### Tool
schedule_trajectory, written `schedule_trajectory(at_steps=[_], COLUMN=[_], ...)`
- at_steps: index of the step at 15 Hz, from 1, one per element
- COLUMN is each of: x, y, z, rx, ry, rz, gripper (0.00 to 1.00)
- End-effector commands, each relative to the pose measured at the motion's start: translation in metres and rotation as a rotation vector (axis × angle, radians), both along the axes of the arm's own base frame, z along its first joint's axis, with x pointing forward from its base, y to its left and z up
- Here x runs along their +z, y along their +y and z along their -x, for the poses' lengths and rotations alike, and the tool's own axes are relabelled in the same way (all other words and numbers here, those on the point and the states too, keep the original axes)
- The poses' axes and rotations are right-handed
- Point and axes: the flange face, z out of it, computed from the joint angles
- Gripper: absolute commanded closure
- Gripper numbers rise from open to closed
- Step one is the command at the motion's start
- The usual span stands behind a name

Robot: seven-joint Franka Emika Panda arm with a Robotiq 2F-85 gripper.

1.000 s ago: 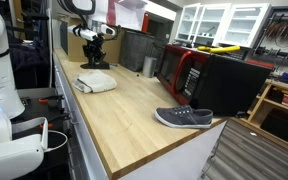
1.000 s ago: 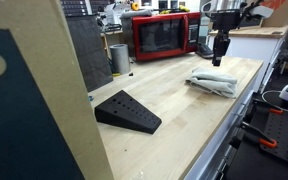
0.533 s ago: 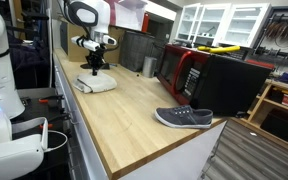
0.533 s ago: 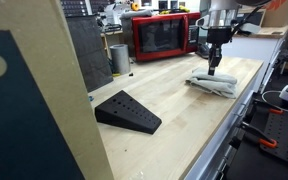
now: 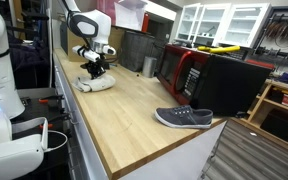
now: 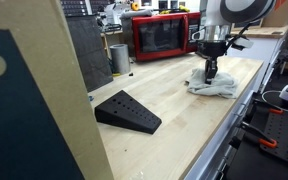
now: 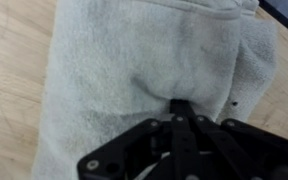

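A: What is seen across the worktop (image 6: 174,125), left to right?

B: A black wedge (image 6: 127,110) is set at the left. Wide bare wood is left in the middle. A grey towel (image 6: 214,86) is laid at the right, close to the worktop's edge.

A: And the fingers (image 7: 174,118)?

B: They are clenched on a raised fold of the grey towel, apart from the red microwave (image 6: 164,36) behind.

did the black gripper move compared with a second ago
Yes. The black gripper has dropped from level with the red microwave down onto the pale grey folded towel, where its jaws are shut on the cloth.
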Motion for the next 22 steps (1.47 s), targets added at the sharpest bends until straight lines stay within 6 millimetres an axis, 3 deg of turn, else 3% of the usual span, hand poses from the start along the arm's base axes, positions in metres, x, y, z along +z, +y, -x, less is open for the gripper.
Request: schedule_trajectory(at_steps=[1, 8, 14, 19, 22], x=[-0.003, 0.001, 0.041, 0.074, 0.077], y=[0.019, 0.059, 0.069, 0.062, 0.041], z=[-0.003, -0.003, -0.005, -0.005, -0.005], rx=[0.05, 0.152, 0.209, 0.18, 0.123], ry=[-0.039, -0.106, -0.262, -0.308, -0.268], rz=[-0.022, 0.014, 0.067, 0.122, 0.161], gripper=[1.0, 1.0, 1.0, 1.0, 1.0])
